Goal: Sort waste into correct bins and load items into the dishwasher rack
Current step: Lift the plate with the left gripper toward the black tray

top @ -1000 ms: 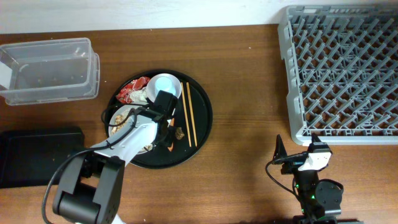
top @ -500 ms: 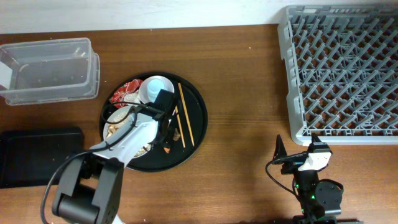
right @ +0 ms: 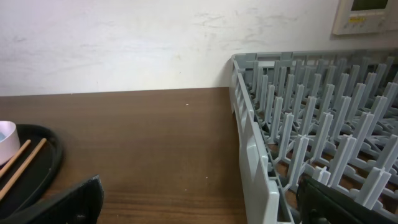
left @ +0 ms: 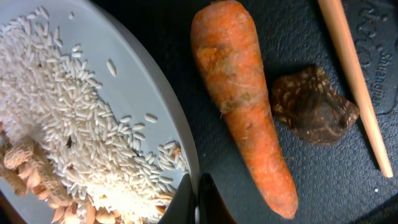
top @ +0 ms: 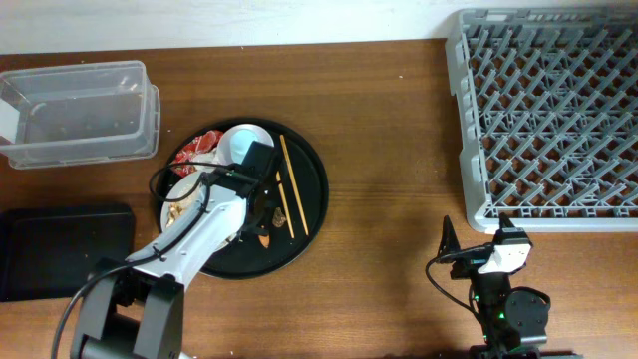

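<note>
A white plate (left: 134, 81) heaped with rice scraps (left: 62, 112) lies on the round black tray (top: 311, 189). My left gripper (left: 198, 202) is shut on the plate's right rim, which is pinched between its two black fingers; from overhead the gripper (top: 245, 211) sits over the tray's middle. Right beside the plate lie an orange carrot (left: 249, 106), a brown bit (left: 311, 106) and the wooden chopsticks (top: 290, 199). A pale blue cup (top: 245, 143) and a red wrapper (top: 194, 152) are at the tray's back. My right gripper (top: 477, 245) stands open near the front edge, holding nothing.
The grey dishwasher rack (top: 548, 110) fills the back right; its near wall (right: 252, 143) is just beyond my right gripper. A clear tub (top: 80, 112) stands at the back left. The black bin (top: 60, 244) is at the front left.
My left gripper has closed onto the plate's rim. The tray and everything on it have slid a little to the left. The right arm has stayed still.
</note>
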